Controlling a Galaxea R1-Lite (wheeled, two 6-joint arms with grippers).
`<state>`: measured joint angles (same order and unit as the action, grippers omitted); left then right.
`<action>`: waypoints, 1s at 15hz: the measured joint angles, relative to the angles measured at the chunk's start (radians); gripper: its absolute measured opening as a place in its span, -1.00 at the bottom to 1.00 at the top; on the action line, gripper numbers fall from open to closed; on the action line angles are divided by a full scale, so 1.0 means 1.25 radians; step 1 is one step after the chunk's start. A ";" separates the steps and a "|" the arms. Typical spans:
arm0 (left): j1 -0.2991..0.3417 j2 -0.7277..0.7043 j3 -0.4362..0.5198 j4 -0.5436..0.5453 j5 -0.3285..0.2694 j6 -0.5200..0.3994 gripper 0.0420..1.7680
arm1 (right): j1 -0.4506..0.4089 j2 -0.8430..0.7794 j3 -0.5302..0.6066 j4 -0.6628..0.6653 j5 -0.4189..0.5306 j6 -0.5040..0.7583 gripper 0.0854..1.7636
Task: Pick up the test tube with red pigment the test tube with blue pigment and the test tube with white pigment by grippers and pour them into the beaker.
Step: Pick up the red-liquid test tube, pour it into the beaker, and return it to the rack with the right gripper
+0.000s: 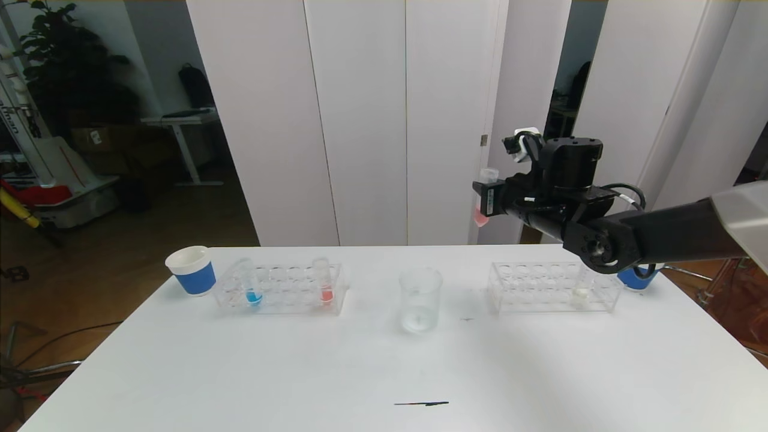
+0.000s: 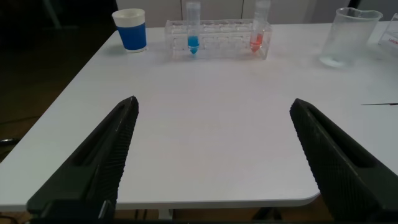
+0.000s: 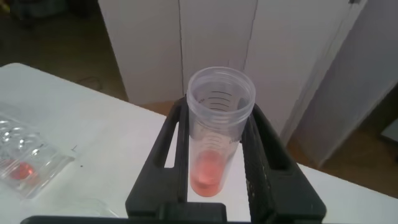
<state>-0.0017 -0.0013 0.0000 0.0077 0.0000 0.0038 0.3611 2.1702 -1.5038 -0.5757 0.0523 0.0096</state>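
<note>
My right gripper (image 1: 485,199) is raised well above the table, up and to the right of the beaker (image 1: 420,300), and is shut on the test tube with red pigment (image 1: 483,211). In the right wrist view the tube (image 3: 211,155) stands upright between the fingers (image 3: 261,149), red liquid at its bottom. The test tube with blue pigment (image 1: 252,289) and another red tube (image 1: 324,282) stand in the left rack (image 1: 288,295). The test tube with white pigment (image 1: 581,289) stands in the right rack (image 1: 534,291). My left gripper (image 2: 214,106) hangs open over the table's near left part, holding nothing.
A white cup with a blue band (image 1: 192,270) stands left of the left rack; a second blue cup (image 1: 636,279) is partly hidden behind my right arm. A thin dark mark (image 1: 421,404) lies near the front edge. White panels stand behind the table.
</note>
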 joint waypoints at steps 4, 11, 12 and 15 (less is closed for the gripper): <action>0.000 0.000 0.000 0.000 0.000 0.000 0.97 | -0.002 0.004 -0.017 -0.001 0.178 -0.070 -0.40; 0.000 0.000 0.000 0.000 0.000 0.000 0.97 | 0.014 0.014 -0.001 -0.015 0.245 -0.377 -0.40; 0.000 0.000 0.000 0.000 0.000 0.000 0.97 | 0.016 0.016 0.003 -0.043 0.246 -0.397 -0.40; 0.000 0.000 0.000 0.000 0.000 0.000 0.97 | 0.025 0.025 0.037 -0.173 0.248 -0.430 -0.40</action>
<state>-0.0017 -0.0013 0.0000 0.0077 0.0000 0.0043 0.3926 2.2009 -1.4577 -0.7917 0.3628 -0.5281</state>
